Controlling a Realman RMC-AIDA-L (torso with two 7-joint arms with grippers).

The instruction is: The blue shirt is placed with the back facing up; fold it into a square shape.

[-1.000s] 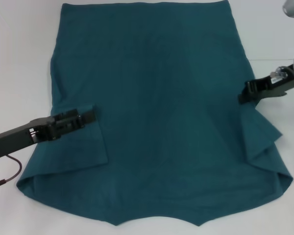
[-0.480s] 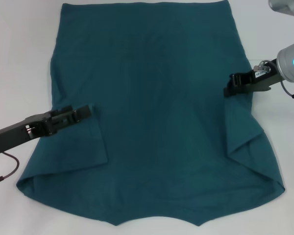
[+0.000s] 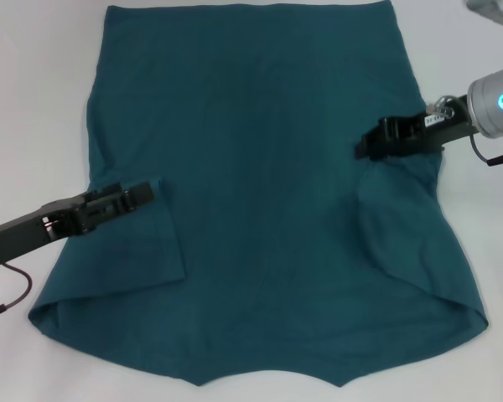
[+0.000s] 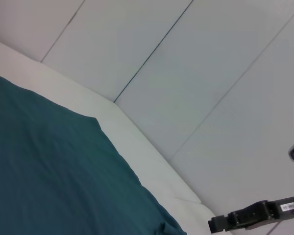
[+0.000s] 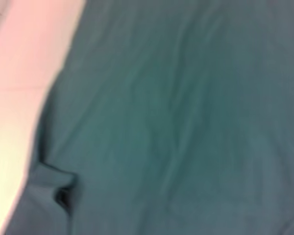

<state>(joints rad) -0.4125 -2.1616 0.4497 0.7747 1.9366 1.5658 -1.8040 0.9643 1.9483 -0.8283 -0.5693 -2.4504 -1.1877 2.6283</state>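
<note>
- The large teal-blue short-sleeved cotton shirt (image 3: pixel 260 193) lies spread flat, plain back up, over most of the white desk (image 3: pixel 33 92), its hem at the far edge and its neckline nearest me.
- My right pincer (image 3: pixel 370 144) is over the shirt's right sleeve side, and is opening, letting go of a raised fold of the sleeve cloth, which drapes down from it toward the shirt's middle.
- My left pincer (image 3: pixel 141 194) is raised at the shirt's left side, over the sleeve flap folded inward there; I cannot tell whether it is parted or closed.
- I judge the cloth light, soft and limp: it will sag, wrinkle and drag behind any pinch, not hold a line by itself.
- Best hold, I think, is an edge or sleeve seam, where a doubled layer gives the pincer something to bite.
- Around the shirt I see only bare desk, a pale wall beyond, and a cable (image 3: pixel 12 293) by my left arm.
- The only likely obstruction is my own arms crossing above the shirt.
</note>
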